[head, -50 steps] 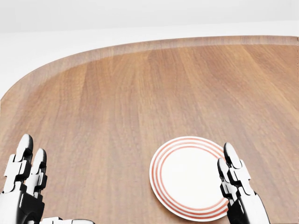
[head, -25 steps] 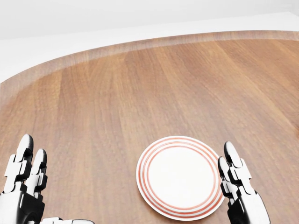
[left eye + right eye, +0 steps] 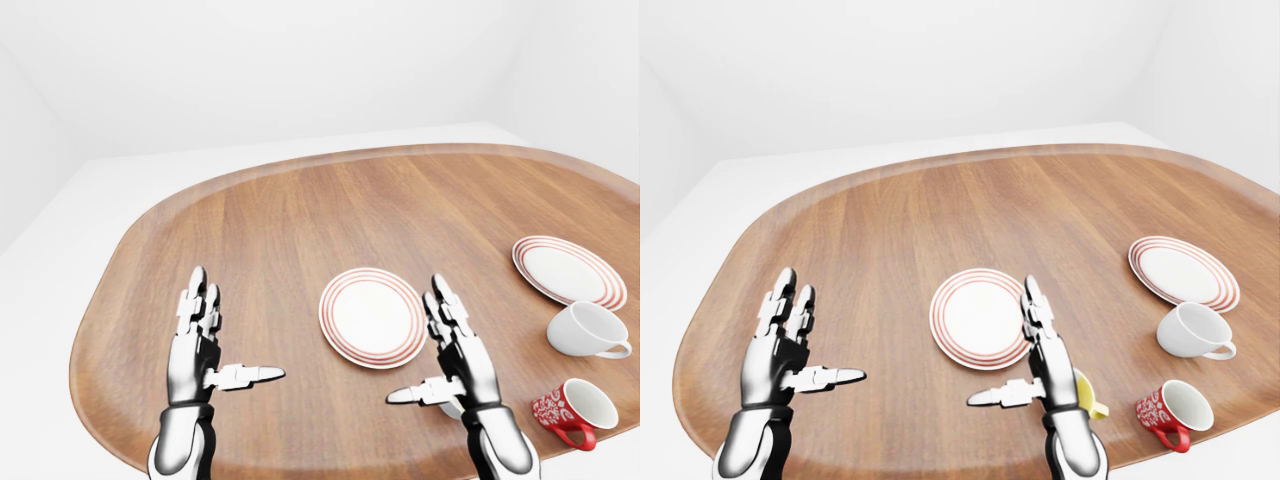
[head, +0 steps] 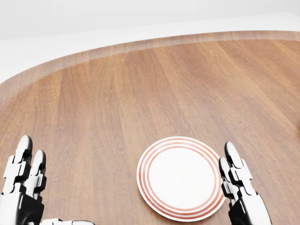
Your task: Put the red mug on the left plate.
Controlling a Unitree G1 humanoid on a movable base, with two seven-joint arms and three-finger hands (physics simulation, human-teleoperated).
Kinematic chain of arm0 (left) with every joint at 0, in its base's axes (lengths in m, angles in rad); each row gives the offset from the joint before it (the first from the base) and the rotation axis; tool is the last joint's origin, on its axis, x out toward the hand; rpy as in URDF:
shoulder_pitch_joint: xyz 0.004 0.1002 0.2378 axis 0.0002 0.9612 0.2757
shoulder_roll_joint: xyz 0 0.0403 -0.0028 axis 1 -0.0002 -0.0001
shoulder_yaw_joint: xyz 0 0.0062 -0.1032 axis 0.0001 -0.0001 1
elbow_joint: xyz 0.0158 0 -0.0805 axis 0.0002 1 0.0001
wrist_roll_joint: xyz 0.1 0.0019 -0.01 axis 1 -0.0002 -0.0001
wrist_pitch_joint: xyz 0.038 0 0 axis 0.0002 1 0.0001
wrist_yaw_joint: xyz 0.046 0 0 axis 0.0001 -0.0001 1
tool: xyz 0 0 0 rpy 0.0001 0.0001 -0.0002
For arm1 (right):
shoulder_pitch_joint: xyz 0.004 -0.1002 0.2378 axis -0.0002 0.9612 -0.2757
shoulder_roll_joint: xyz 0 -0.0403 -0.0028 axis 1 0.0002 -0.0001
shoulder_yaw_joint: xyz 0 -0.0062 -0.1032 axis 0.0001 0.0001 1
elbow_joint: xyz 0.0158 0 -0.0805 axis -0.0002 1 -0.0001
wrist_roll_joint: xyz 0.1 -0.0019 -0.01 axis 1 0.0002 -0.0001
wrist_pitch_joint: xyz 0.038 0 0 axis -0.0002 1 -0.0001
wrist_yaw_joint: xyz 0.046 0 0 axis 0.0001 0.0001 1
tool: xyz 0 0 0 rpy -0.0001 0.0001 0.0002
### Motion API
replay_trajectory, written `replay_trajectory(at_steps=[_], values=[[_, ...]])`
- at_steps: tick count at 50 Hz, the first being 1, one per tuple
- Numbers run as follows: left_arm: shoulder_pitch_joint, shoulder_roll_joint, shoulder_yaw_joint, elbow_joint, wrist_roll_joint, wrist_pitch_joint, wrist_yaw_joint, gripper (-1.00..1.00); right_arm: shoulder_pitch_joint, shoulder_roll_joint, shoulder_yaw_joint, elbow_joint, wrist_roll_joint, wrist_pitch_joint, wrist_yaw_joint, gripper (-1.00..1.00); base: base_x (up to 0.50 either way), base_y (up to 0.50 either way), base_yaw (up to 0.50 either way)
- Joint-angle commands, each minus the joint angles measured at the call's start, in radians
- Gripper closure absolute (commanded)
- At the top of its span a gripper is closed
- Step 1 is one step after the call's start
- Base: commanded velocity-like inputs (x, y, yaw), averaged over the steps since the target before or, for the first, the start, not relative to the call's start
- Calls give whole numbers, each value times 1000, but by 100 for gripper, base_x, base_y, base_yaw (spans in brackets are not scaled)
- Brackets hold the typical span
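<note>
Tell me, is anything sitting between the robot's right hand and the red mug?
Partly: a yellow mug sits just beside the open right hand, toward the red mug. The remaining wood between them looks bare.

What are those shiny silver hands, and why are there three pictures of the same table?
They belong to a robot in a computer simulation. All three pictures come from cameras on its head: two "eyes" side by side, and one looking lower. The left hand and right hand hover over a wooden table with fingers spread, holding nothing. On the table lie a left plate, a right plate, a white cup and a red mug, both standing upright. Something yellow peeks from behind the right hand.
</note>
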Motion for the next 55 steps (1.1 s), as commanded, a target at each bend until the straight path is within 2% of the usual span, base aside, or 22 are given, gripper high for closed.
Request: replay_trajectory(at_steps=[1,2,3,4,6,7,10,11,12,17,18,19,20,23,25,28,36,40,49,51,52,55], values=[[14,-2,10,-11,-7,0,4,-100,-27,14,-21,27,-232,54,-168,-100,0,0,0],[15,-3,14,-13,-11,0,4,-100,-45,13,-20,46,-284,79,-205,-100,0,0,0],[20,-5,16,-16,-10,0,4,-100,-78,-3,5,86,-408,81,-263,-100,0,0,0],[23,-7,17,-19,-10,0,3,-100,-89,-13,30,102,-439,80,-258,-100,0,0,0],[22,-9,20,-18,-10,0,1,-100,-111,-10,90,138,-552,159,-290,-100,0,0,0],[20,-9,22,-17,-9,0,2,-100,-132,-7,100,170,-604,175,-330,-100,0,0,0],[20,-11,24,-17,-9,0,1,-100,-188,-15,116,274,-684,175,-420,-100,0,0,0],[23,-12,25,-20,-9,0,1,-100,-503,-178,-35,-55,-791,175,56,-100,0,0,0],[25,-13,24,-21,-7,0,2,-100,-589,-222,-41,-71,-888,175,155,-100,0,0,0],[19,-12,23,-16,-3,0,5,-100,-596,-199,-63,11,-1006,175,169,-100,0,0,0],[17,-12,24,-14,-3,0,5,-100,-592,-214,-43,57,-1120,175,114,-100,0,0,0],[17,-12,24,-14,-3,0,6,-100,-648,-281,-70,-14,-1200,175,302,-100,0,0,0],[18,-12,23,-15,-3,0,5,-100,-666,-294,-86,-24,-1236,175,388,-100,0,0,0],[17,-12,23,-14,-2,0,7,-100,-641,-254,-86,21,-1317,175,371,-100,0,0,0],[15,-12,22,-13,0,0,8,-100,-672,-342,-205,6,-1325,175,455,-100,0,0,0],[13,-11,19,-11,3,0,11,-100,-693,-338,-238,15,-1314,175,455,-100,0,0,0],[21,-12,20,-16,2,0,12,-100,-688,-408,-303,45,-1300,175,455,-100,0,0,0],[13,-11,32,-11,-6,0,11,-100,-621,-447,-360,80,-1370,175,455,-100,0,0,0],[16,-14,31,-15,0,0,13,-100,-424,-421,-583,-29,-1333,175,455,-100,0,0,0],[16,-14,31,-15,0,0,13,-100,-425,-418,-588,-30,-1335,175,455,-100,0,0,0],[19,-15,31,-17,1,0,14,-100,-377,-421,-644,18,-1361,175,455,-100,0,0,0],[20,-15,32,-18,0,0,14,-100,-368,-420,-688,53,-1322,175,455,-100,0,0,0]])
